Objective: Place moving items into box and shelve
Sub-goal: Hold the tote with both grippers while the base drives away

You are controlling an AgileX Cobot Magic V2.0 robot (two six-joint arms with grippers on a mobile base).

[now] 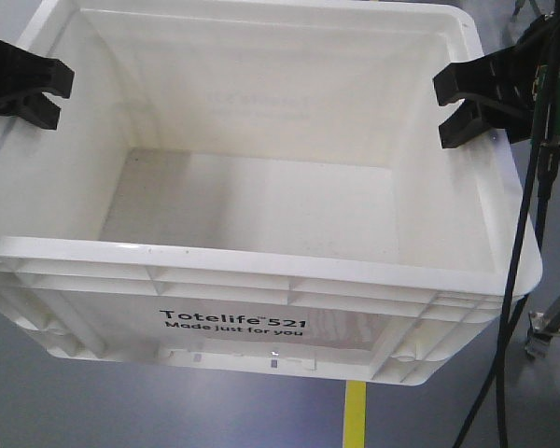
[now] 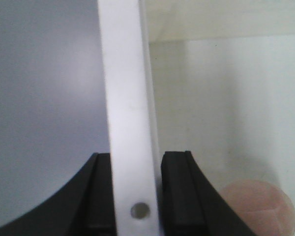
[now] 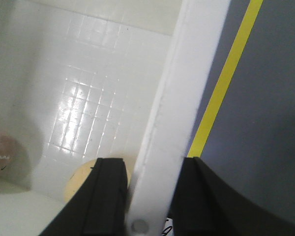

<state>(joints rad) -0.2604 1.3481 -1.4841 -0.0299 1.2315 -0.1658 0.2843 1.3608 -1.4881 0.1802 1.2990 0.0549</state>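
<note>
Plastic, white and glossy, makes up the box [image 1: 261, 266]. It is a deep rectangular crate with a thick ribbed rim, smooth walls and black "Totelife 521" lettering. The printed side faces the front camera, and the long axis runs across that view, from one arm to the other, with the mouth open upward. Grey floor [image 1: 75, 401] and a yellow line [image 1: 355, 415] show beneath its near edge.

The left gripper [image 1: 61, 98] has its black jaws closed on the left end rim, and the right gripper [image 1: 441, 114] is clamped the same way on the right end rim. Dark cables [image 1: 513, 280] hang beside it.

Only the wrist views show the grip closely. On the left, the rim strip, with a small hole in it, fills the gap between the fingers [image 2: 177, 167]. The right wrist view also catches a fine square grid moulded into the box bottom. Both wrist views show a pinkish round thing [image 2: 258, 206] low inside, and the right one adds a tan ball [image 3: 81, 179]. The front view shows neither.
</note>
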